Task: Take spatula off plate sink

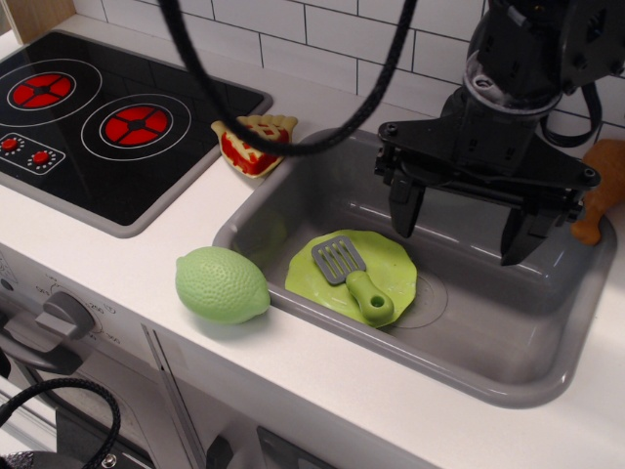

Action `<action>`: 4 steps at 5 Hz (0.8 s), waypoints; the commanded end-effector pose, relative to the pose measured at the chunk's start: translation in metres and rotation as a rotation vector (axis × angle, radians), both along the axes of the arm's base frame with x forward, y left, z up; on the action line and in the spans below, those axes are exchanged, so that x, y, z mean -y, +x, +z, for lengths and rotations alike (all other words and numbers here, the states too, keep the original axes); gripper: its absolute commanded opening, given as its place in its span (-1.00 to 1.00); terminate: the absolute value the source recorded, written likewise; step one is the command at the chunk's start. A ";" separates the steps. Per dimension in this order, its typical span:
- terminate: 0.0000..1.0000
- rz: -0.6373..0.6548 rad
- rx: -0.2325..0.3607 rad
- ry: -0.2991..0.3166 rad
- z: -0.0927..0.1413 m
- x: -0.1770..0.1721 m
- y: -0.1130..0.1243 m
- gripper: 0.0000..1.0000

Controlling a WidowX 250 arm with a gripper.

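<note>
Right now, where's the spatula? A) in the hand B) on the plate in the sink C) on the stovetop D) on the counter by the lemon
B: the spatula lies flat on the plate inside the sink, with the open hand above and empty.

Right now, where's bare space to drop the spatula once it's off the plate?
Inside the sink: bare floor right of the plate, under the open gripper. Outside: white counter along the sink's front rim, right of the lemon. Crowded: the spatula fills the plate; the pie slice and stovetop take the back-left.
</note>
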State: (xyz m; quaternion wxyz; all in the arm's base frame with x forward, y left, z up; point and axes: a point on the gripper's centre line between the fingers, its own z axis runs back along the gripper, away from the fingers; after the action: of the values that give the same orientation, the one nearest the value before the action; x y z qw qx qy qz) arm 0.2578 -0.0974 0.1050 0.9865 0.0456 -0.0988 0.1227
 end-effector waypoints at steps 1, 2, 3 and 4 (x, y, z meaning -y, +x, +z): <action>-1.00 0.000 0.000 0.000 0.000 0.000 0.000 1.00; -1.00 0.029 -0.001 0.004 -0.019 -0.016 0.003 1.00; -1.00 0.037 -0.007 -0.013 -0.034 -0.035 0.011 1.00; -1.00 0.018 0.013 -0.037 -0.047 -0.046 0.015 1.00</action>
State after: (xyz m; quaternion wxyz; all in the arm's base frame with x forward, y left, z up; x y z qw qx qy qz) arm 0.2687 -0.0505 0.0521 0.9858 0.0316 -0.0923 0.1365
